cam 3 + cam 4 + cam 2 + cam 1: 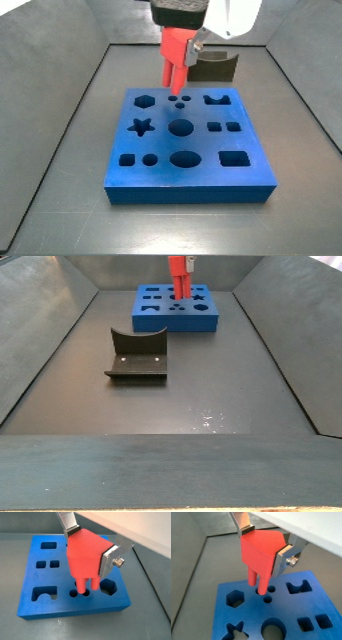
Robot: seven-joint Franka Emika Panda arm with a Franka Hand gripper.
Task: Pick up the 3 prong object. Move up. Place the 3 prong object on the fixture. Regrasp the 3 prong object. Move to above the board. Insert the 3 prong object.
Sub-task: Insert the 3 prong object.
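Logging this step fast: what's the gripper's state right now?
Gripper: closed on the 3 prong object, above the board, prongs at its small round holes.

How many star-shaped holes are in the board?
1: the star hole sits in the board, beside a round hole. The gripper holds the 3 prong object over the board's far end, where it may hide small holes.
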